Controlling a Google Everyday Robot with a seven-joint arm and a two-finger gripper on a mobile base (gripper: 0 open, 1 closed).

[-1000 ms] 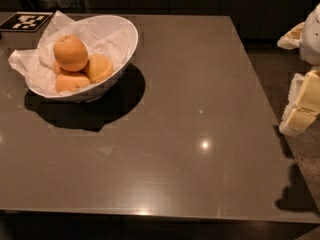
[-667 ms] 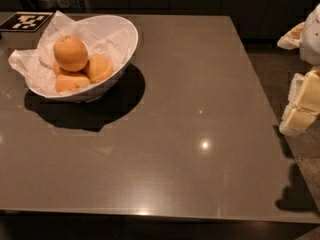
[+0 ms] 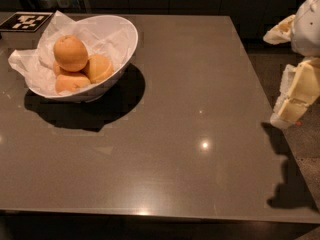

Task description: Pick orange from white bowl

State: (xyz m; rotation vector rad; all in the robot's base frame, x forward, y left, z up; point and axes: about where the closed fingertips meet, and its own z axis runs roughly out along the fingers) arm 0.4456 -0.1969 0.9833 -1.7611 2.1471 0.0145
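Open table point(image 3: 200, 74) lies between right-edge gripper point(image 3: 289, 111) and white bowl point(image 3: 129, 31)

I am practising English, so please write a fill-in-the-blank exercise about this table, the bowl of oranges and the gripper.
The biggest orange sits on ____ of the others in the white bowl.
The bowl stands near the table's far ____ corner.
The gripper hangs beyond the table's ____ edge, far from the bowl.
Missing words: top, left, right.

white bowl point(image 3: 133, 43) glossy; crumpled paper liner point(image 3: 27, 64) matt; orange point(image 3: 70, 53) matt skin; table point(image 3: 200, 74) smooth, reflective; gripper point(image 3: 289, 111) cream plastic, beyond table's right edge.
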